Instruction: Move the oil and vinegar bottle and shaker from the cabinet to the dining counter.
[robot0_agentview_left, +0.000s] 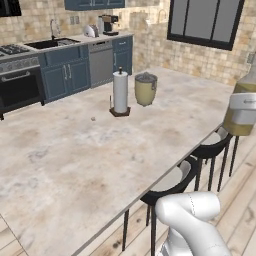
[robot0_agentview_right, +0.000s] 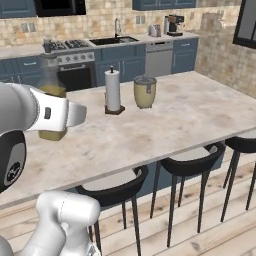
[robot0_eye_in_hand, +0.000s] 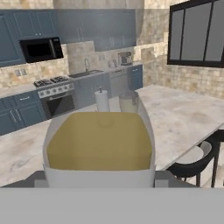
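1. We see the oil and vinegar bottle (robot0_eye_in_hand: 99, 142) looming just in front of the hand camera, its yellow-olive liquid level, so it seems carried upright to keep the contents steady.
2. Our gripper (robot0_agentview_left: 243, 112) is clamped wide around the bottle's body, holding it clear of any surface.
3. It hangs at the stool-side edge of the dining counter (robot0_agentview_left: 75, 160), probably awaiting set-down.
4. The paper towel roll (robot0_agentview_right: 113, 90) and beige pot (robot0_agentview_right: 144, 91) stand close together, leaving room.

I see the beige marbled stone surface (robot0_agentview_left: 75, 160) carrying a tall white paper towel roll (robot0_agentview_left: 120, 92), a beige lidded pot (robot0_agentview_left: 145, 89) beside it, and a tiny dark shaker (robot0_agentview_left: 93, 119) nearby.
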